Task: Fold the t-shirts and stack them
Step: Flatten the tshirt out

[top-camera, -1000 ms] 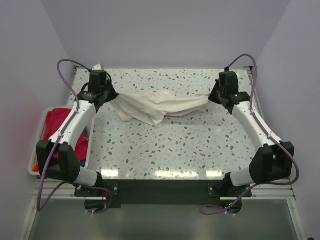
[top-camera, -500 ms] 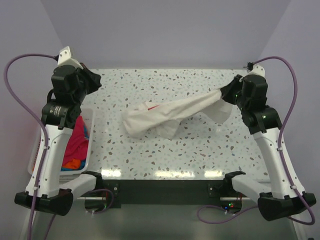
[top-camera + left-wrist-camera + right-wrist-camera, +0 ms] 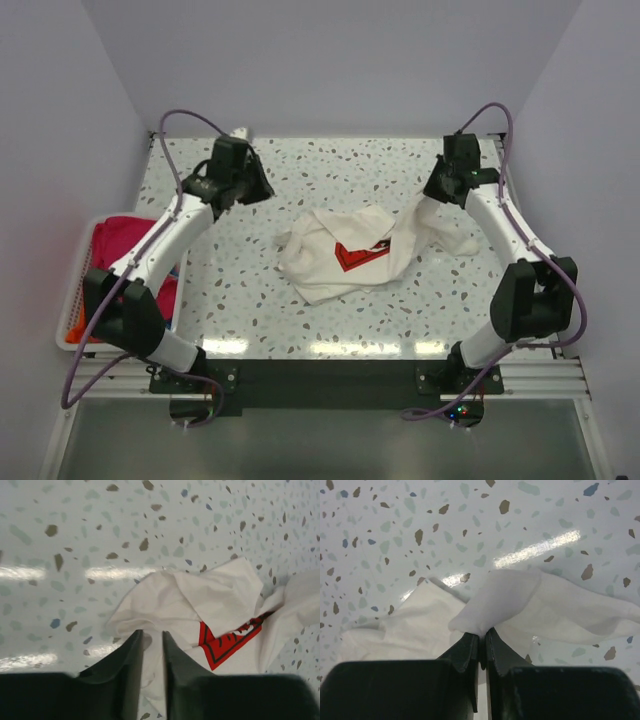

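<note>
Bunched up mid-table [image 3: 330,325], not one fold made yet in the white t-shirt [image 3: 340,255].
Lies crumpled, one edge pinched in the closed right gripper [image 3: 481,635]; left gripper [image 3: 151,636] barely parted, empty, apart from the cloth. Magenta t-shirt [image 3: 125,240] waiting in the basket [image 3: 70,300], so nearly everything left to do. Red chest print [image 3: 222,641] showing, no legible writing.

L claw [image 3: 152,636] ajar, empty, by crumpled white tee [image 3: 200,597] on table [image 3: 75,520].
</note>
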